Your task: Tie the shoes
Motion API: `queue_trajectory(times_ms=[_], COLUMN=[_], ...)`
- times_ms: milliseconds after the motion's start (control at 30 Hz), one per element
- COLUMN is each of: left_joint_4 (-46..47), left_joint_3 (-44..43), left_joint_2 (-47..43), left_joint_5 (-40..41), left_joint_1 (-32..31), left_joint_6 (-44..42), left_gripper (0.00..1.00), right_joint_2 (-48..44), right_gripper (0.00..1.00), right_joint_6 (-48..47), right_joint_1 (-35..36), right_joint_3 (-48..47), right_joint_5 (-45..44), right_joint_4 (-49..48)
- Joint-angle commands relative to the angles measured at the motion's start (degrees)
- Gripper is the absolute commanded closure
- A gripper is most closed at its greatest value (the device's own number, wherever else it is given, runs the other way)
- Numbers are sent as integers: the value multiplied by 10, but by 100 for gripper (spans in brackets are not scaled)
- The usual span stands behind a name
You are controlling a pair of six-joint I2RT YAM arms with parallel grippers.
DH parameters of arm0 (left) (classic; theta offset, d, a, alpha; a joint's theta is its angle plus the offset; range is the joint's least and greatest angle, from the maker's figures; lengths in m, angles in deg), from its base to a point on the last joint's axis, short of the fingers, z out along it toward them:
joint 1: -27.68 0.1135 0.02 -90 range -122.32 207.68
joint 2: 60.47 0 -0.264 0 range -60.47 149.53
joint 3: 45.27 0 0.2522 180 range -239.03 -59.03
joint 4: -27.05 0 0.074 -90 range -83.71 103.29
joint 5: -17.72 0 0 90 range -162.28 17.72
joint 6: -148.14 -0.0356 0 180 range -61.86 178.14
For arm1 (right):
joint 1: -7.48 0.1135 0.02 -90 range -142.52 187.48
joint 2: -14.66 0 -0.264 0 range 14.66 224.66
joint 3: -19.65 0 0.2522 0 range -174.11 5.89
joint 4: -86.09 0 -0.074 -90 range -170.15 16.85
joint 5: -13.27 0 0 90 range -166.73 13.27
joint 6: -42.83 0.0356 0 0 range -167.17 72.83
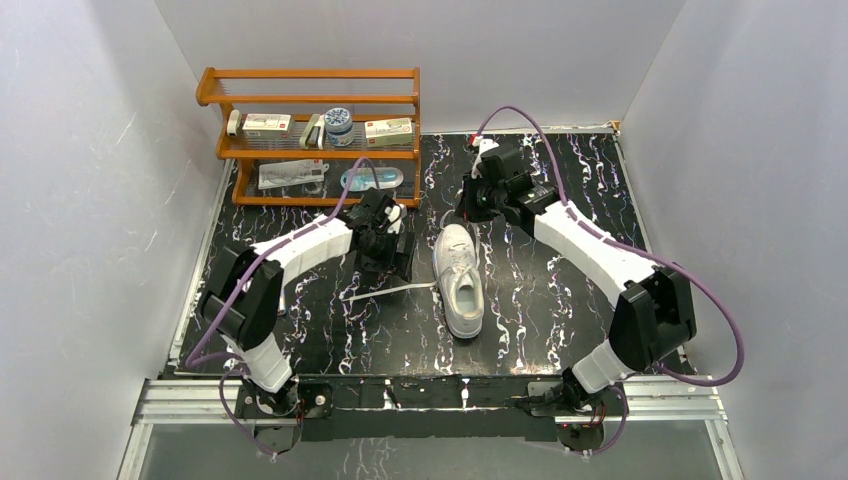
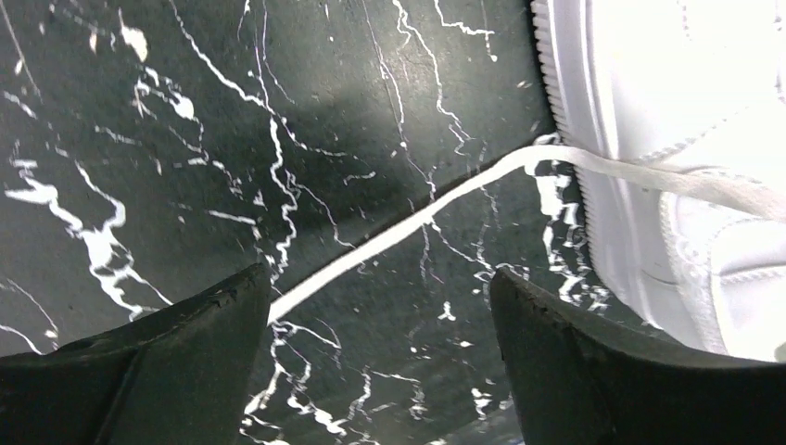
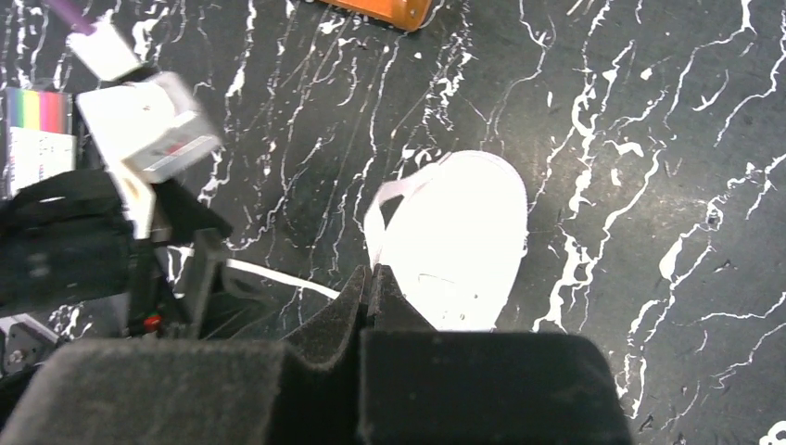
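All-white low-top sneaker (image 1: 460, 280) lies on the black marbled table (image 1: 540, 300), long axis near-to-far; its loose white lace (image 2: 408, 222) trails left of the sneaker beneath the nearer, wide-spread left hand (image 2: 380, 278), while the right hand (image 3: 368, 287) is closed above the sneaker's far end.

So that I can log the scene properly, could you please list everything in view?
sneaker: one, white, mid-table between the arms.
flat lace: one, white, lying on the table left of the sneaker.
raised lace: one, white, running from the sneaker to the right tool's tips.
rack: one, orange wood, far left corner, holding small boxes and a jar.
table: one, black with white veins.
left tool: one, black, open over the flat lace.
right tool: one, black, shut, apparently on the raised lace.
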Motion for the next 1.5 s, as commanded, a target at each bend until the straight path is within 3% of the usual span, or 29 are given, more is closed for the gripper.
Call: queue_trajectory(times_ms=[0, 167, 333, 467, 500, 567, 633, 733, 833, 1000, 1100, 1233, 1367, 1467], left_joint_4=[-7, 39, 88, 126, 172, 274, 398, 473, 555, 575, 619, 683, 671, 611], left_joint_3=[-22, -18, -17, -7, 27, 116, 182, 172, 184, 190, 218, 253, 259, 249], left_joint_2=[24, 48, 75, 55, 24, -35, -59, 15, 38, 63, 67, 54, 15, -29], left_joint_5=[22, 11, -10, -38, -73, -146, -146, -172, -141, -151, -151, -130, -88, -76], left_joint_1=[-13, -31, -53, -63, -63, -64, -66, -68, -77, -96, -100, -103, -103, -102], left_joint_6=[-131, -219, -231, -184, -167, -219, -270, -288, -285, -321, -297, -254, -231, -220], left_gripper=[14, 16, 21, 25, 25, 20, 16, 31, 32, 48, 56, 80, 98, 100], right_joint_2=[-36, -50, -66, -77, -94, -125, -126, -126, -129, -131, -133, -136, -142, -136], right_gripper=[100, 100, 100, 100, 100, 100, 100, 100, 100, 100, 100, 100, 100, 100], right_joint_6=[8, 6, 8, 52, 69, 86, 84, 87, 90, 95, 101, 114, 116, 153], right_joint_1=[-4, -12, -17, -18, -19, -22, -26, -29, -33, -37, -39, -39, -40, -40], right_joint_3=[4, 0, -12, -36, -8, 46, 40, 29, 18, 9, 9, 17, 8, -4], right_joint_5=[21, 20, 1, -165, -176, -140, -111, -92, -92, -96, -94, -102, -153, -221], right_joint_4=[-25, -11, 21, 165, 177, 151, 140, 154, 177, 193, 202, 233, 299, 370])
